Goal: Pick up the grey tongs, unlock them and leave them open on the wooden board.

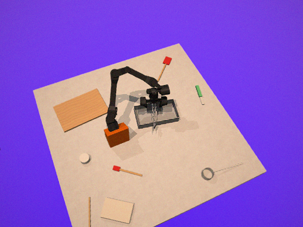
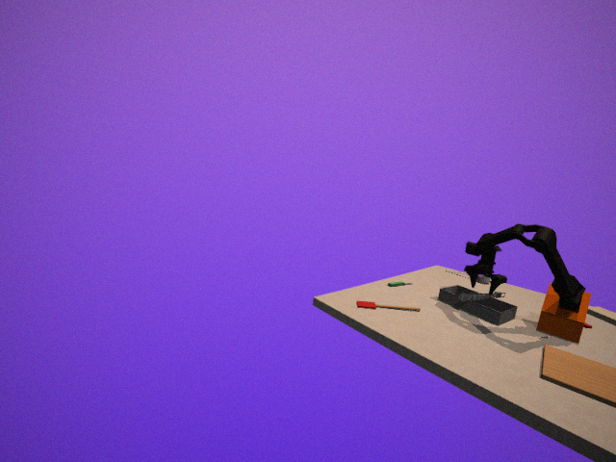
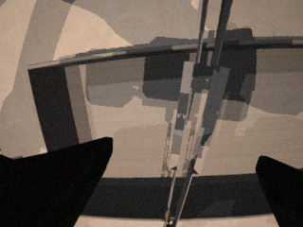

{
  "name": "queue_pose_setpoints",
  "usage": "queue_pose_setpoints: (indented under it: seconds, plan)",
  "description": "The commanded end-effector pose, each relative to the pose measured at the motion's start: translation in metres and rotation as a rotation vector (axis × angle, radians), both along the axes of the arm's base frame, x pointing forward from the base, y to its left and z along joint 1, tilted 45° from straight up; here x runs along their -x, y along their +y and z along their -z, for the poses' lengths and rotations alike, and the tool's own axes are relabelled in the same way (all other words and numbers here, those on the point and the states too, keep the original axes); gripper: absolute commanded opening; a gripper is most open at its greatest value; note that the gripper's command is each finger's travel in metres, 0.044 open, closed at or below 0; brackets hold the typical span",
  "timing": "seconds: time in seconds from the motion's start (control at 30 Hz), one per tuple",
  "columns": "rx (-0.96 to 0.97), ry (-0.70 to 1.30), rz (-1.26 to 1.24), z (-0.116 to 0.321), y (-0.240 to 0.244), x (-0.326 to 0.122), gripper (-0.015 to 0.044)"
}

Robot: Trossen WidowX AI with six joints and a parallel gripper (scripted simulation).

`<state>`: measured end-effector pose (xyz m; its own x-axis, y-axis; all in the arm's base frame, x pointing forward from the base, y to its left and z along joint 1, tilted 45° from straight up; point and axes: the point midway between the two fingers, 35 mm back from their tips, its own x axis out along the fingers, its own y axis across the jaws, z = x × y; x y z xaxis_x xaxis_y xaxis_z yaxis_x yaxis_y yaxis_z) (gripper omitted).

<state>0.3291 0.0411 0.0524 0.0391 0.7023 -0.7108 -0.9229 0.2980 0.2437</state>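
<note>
The grey tongs [image 1: 154,118] [image 3: 218,95] lie across the roasting tin [image 1: 144,125] [image 2: 501,317] [image 3: 241,191], their two thin arms close together and one end jutting past the tin's near wall in the top view. My gripper [image 1: 154,107] [image 2: 482,290] [image 3: 185,154] is open and empty, pointing down above the tin. In the wrist view its two black fingers stand wide apart, one on each side of the line of the tongs. The gripper hides part of the tongs in the top view. The wooden board [image 1: 79,109] [image 2: 577,370] lies flat, left of the tin in the top view.
The arm stands on an orange block [image 1: 118,137] [image 2: 561,325] between tin and board. A red-headed spatula [image 1: 167,60] [image 2: 366,304] and a green-handled tool [image 1: 198,90] [image 2: 397,284] lie beyond the tin. A pale board [image 1: 116,210] and a second red-headed spatula [image 1: 116,168] lie nearer.
</note>
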Motion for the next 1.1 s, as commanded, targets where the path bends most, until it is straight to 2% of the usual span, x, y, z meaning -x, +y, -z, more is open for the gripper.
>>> queue_pose_setpoints:
  seconds: [0.0, 1.07]
  plan:
    - [0.002, 0.006, 0.004, 0.002, 0.0, -0.001, 0.044]
    - [0.001, 0.006, 0.004, 0.039, 0.036, -0.004, 0.044]
